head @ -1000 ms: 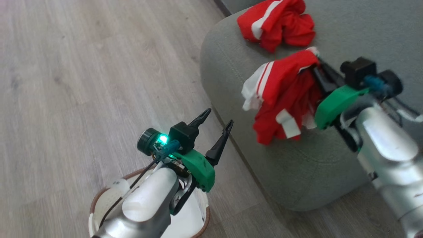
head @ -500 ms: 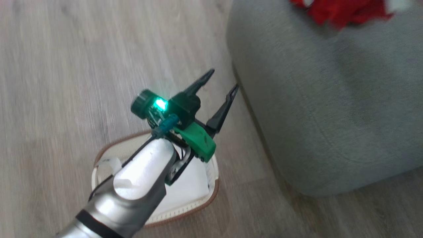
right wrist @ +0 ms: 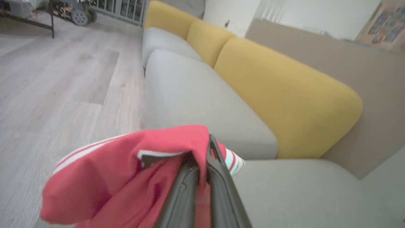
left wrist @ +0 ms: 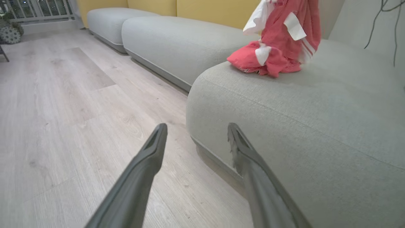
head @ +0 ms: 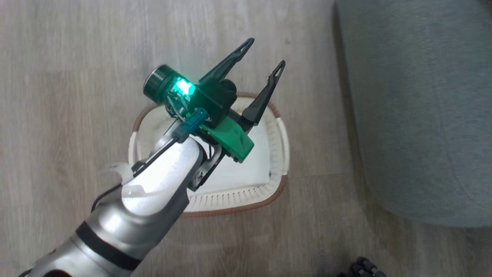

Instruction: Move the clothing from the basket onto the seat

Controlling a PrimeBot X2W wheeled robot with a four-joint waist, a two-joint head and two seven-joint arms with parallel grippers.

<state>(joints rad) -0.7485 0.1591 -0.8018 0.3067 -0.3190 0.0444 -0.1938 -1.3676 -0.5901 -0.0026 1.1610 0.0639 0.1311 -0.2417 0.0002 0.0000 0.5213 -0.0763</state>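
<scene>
Your left end effector [head: 266, 51] is hovering over the basket [head: 230, 198]. Its two fingers are spread wide, gripping nothing and pointing toward 1 o'clock in the head view. The basket is sitting on the floor [head: 69, 77] at the centre of that view, and a flat white sheet [head: 253, 165] is covering its bottom. The seat [head: 415, 115] is taking up the 3 o'clock side, near the basket, with a strip of floor showing between them.

In the left wrist view, the spread fingers are framing the seat's rounded corner. At 1 o'clock the clothing is showing as two pieces. A crumpled garment [left wrist: 265, 61] is lying on the seat. A hanging garment [left wrist: 297, 22] is dangling above it, with its top running out of the view. Their edges are meeting, but you cannot tell whether they are touching.

Your right end effector [right wrist: 202, 152] is pinching the hanging garment [right wrist: 126, 167], its fingers pressed together on a fold of red fabric. In the right wrist view the cloth is draping toward 8 o'clock, with thin white stripes showing at 9 o'clock. Beyond it, grey cushions and yellow backrests [right wrist: 284, 95] are running toward 11 o'clock.
</scene>
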